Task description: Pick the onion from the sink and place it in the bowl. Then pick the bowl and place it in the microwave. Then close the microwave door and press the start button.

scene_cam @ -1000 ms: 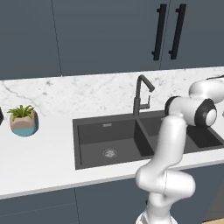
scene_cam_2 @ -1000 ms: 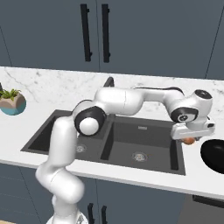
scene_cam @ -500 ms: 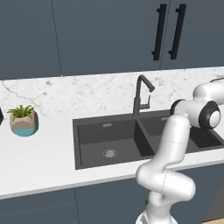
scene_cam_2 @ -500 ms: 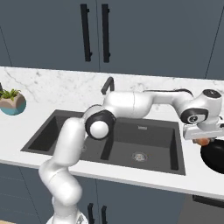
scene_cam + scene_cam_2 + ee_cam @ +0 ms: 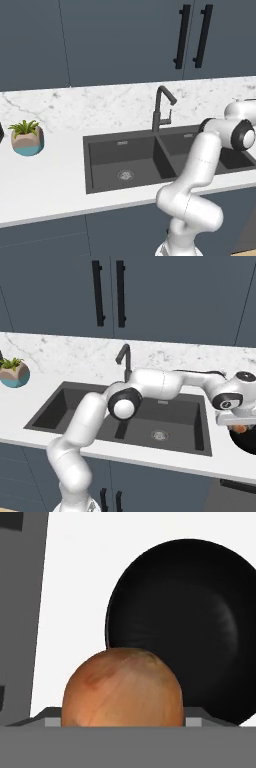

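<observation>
My gripper (image 5: 121, 718) is shut on the onion (image 5: 121, 687), an orange-brown ball sitting between the two fingertips. Just beyond it lies the black bowl (image 5: 185, 612), on the white counter. From the right base view, the hand (image 5: 235, 417) hovers past the sink's right end, with the onion (image 5: 241, 429) under it and right above the bowl (image 5: 247, 442). The dark double-basin sink (image 5: 75, 411) lies to the left of the hand; its edge (image 5: 17, 612) is the grey strip at the left of the hand view. The microwave and its door are out of view.
A dark curved faucet (image 5: 161, 107) stands behind the sink (image 5: 125, 160). A small potted plant (image 5: 27, 140) sits far left on the marble counter (image 5: 55, 180). Dark cabinets with black handles (image 5: 107, 293) hang above. The bowl sits close to the counter's right end.
The arm has swung to the right with the onion, from over the sink's right rim to above the bowl. The jaws have not changed.
</observation>
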You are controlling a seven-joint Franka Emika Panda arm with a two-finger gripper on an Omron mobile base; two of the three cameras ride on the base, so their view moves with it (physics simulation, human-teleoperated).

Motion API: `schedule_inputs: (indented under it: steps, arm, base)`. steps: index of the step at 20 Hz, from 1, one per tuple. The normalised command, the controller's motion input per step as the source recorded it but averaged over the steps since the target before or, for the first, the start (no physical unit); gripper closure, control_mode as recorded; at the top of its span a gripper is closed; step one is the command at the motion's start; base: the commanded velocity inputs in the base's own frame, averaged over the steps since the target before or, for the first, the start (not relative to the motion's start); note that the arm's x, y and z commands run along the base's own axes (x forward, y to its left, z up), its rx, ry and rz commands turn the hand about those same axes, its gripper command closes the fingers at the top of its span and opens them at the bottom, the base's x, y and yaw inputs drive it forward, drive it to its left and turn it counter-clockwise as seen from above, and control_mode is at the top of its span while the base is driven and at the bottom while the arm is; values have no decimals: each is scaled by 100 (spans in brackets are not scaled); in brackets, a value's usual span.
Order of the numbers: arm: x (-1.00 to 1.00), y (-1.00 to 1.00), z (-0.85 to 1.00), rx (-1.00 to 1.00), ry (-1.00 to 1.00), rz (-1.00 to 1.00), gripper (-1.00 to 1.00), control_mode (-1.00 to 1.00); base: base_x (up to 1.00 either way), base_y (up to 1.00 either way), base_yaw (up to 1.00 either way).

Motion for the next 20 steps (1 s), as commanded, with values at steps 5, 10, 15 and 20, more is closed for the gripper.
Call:
schedule_inputs:
  steps: [5,10,15,20]
  arm:
    - [5,-39,0,0,0,-6,100,-100]
    - [4,-9,-40,0,0,-1,100,-100]
    - [2,10,-62,0,0,0,-100,-100]
    - [-7,0,-3,0,-6,0,-100,-100]
  base:
    - [0,0,0]
    - [0,0,0]
    - [0,0,0]
    - [0,0,0]
